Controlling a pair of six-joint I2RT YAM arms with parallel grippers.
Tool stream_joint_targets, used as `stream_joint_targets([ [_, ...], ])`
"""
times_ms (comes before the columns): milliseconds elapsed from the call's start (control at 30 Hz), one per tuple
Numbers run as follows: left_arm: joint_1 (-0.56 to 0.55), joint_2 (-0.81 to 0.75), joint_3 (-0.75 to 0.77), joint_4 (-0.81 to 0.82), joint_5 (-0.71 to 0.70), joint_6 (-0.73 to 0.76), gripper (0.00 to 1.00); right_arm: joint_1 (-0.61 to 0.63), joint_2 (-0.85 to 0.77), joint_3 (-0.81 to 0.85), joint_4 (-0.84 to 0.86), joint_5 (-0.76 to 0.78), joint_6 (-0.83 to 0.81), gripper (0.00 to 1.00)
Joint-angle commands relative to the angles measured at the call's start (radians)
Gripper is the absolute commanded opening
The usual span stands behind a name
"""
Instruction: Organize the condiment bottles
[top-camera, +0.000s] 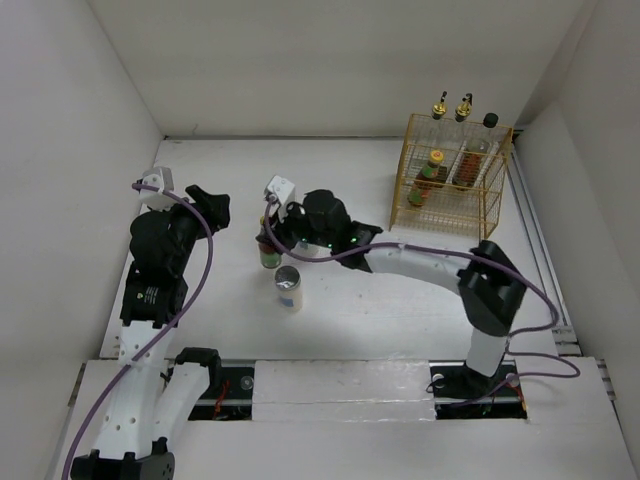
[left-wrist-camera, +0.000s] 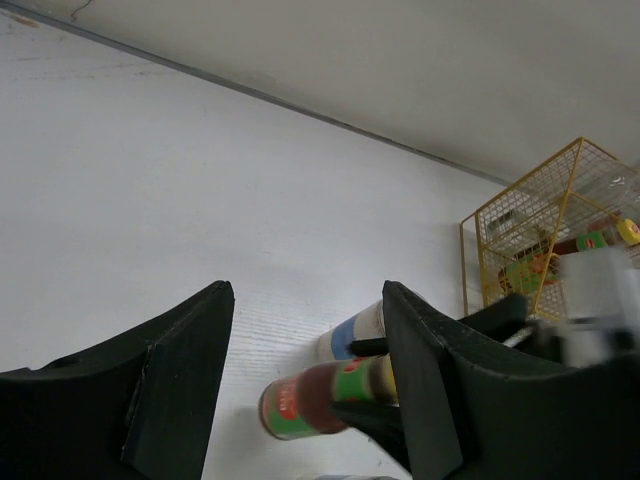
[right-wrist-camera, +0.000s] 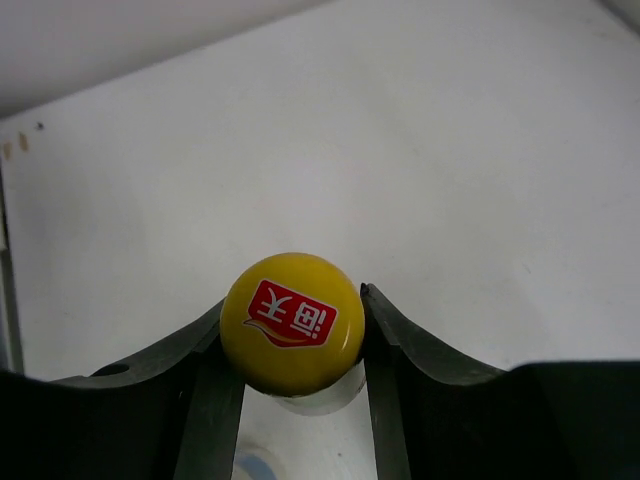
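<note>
Nearest, well left of the yellow wire basket (top-camera: 455, 195): short silver-lidded white jar (top-camera: 289, 288) on the white counter (top-camera: 350, 320). Just beyond: small red yellow-capped bottle (top-camera: 268, 255), upright, cap pinched in right tool (right-wrist-camera: 293, 300). Left tool (left-wrist-camera: 307, 290) wide, empty, farther left. Likely carry: rightward and away, toward basket.

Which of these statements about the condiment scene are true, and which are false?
1. The right gripper clamps a yellow cap. True.
2. The left gripper holds a jar. False: it is open and empty.
3. The yellow wire basket stands at the far right of the table. True.
4. Every container is already in the basket. False: a silver-lidded jar stands outside it on the table, and the yellow-capped bottle is held in the right gripper.
</note>
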Motion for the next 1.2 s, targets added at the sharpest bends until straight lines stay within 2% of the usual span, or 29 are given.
stream_joint_targets([
  [0,0.004,-0.006,0.008,0.057,0.021,0.015,0.57,-0.043,-0.299,0.008,0.203,-0.002,0.013,0.04],
  [133,0.004,-0.006,0.008,0.057,0.033,0.015,0.57,-0.138,-0.488,-0.074,0.151,0.05,0.001,0.03],
  [167,0.004,-0.006,-0.001,0.068,0.044,0.015,0.57,-0.167,-0.522,-0.086,0.125,0.103,0.001,0.01],
  [233,0.004,-0.006,-0.001,0.068,0.044,0.015,0.57,-0.267,-0.615,-0.126,0.056,0.136,0.001,0.0],
  [400,0.004,0.003,-0.001,0.077,0.053,0.015,0.57,-0.529,-0.706,-0.126,-0.123,0.231,0.013,0.0],
  [467,0.004,0.003,-0.001,0.077,0.053,0.015,0.57,-0.597,-0.729,-0.117,-0.153,0.251,0.013,0.0],
  [633,0.004,0.013,0.008,0.077,0.053,0.015,0.57,-0.767,-0.729,-0.098,-0.222,0.274,0.023,0.0],
  [767,0.004,0.024,0.008,0.077,0.053,0.015,0.57,-0.888,-0.668,-0.06,-0.222,0.263,0.023,0.0],
  [900,0.004,0.033,0.008,0.077,0.053,0.015,0.57,-0.95,-0.586,-0.034,-0.192,0.236,0.032,0.0],
  [1167,0.004,0.033,0.008,0.077,0.053,0.015,0.57,-0.981,-0.447,0.001,-0.098,0.208,0.041,0.0],
])
